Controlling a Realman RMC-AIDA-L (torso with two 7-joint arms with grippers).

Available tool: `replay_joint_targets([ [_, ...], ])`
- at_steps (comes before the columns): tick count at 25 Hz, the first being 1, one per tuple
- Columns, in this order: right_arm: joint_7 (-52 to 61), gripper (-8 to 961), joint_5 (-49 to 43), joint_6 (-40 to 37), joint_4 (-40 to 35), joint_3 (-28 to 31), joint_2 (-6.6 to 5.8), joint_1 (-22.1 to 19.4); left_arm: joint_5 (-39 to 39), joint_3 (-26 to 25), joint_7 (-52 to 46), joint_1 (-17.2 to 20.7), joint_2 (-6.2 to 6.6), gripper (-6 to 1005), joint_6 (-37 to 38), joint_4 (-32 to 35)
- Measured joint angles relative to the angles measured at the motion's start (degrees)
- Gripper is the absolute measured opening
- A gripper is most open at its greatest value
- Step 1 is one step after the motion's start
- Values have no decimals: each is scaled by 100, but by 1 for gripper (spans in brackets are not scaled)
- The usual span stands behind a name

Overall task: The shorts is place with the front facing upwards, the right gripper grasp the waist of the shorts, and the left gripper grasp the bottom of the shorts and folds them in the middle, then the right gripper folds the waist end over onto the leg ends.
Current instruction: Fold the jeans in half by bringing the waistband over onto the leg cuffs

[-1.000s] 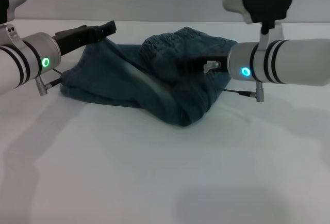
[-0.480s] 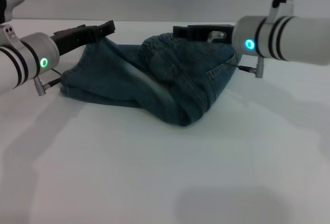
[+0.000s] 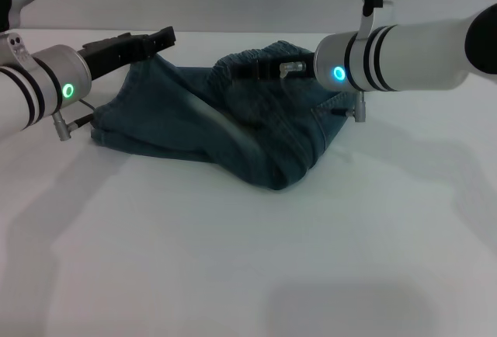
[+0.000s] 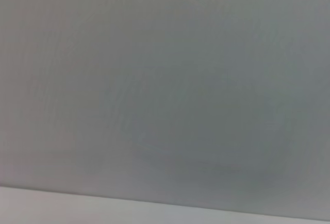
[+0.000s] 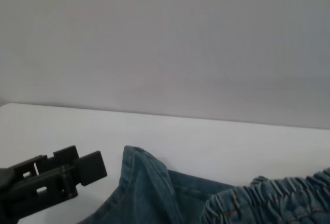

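Head view: denim shorts (image 3: 233,123) lie on the white table (image 3: 248,259), already doubled lengthwise, with a thick fold bulging at the edge nearest the robot. The ruched waist (image 3: 252,64) sits just below and in front of the right gripper (image 3: 256,69), whose black claw reaches out from the cyan-ringed arm and appears to hover at the band. Whether its fingers are apart or clamped on cloth cannot be told, as the claw is dark against dark denim. The left gripper (image 3: 159,40) extends from the green-ringed arm and sits at the far corner of the leg ends (image 3: 136,81); denim rises to its tip, but the gripper is open, not clamped on that corner.

Left wrist view: only a plain grey wall and a pale strip of table; no shorts, no fingers.

Right wrist view: the gathered waist (image 5: 278,201) lies close beneath this camera. Beyond it a peak of denim (image 5: 139,164) stands up just beside the left gripper (image 5: 85,170), which is near the cloth rather than plainly clamped on it.

Judgement: step 1, the lengthwise fold, looks complete. Step 2, carrying the waist over onto the leg ends, is in hand but not done. Next move calls for a firm pinch on the waist through both layers, a lift clear of the bulge, and travel toward the left gripper.
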Motion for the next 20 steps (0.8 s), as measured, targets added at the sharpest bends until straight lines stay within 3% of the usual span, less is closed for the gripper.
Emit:
replay_joint_targets([
  [3, 44, 670, 2, -21, 146, -15, 1, 57, 3, 0, 0, -16, 0, 827, -13, 0],
  [10, 87, 669, 5, -49, 573, -21, 10, 365, 15, 18, 0, -36, -9, 827, -15, 0],
  [20, 91, 669, 203, -49, 492, -285, 17, 399, 24, 17, 0, -35, -9, 827, -11, -2],
])
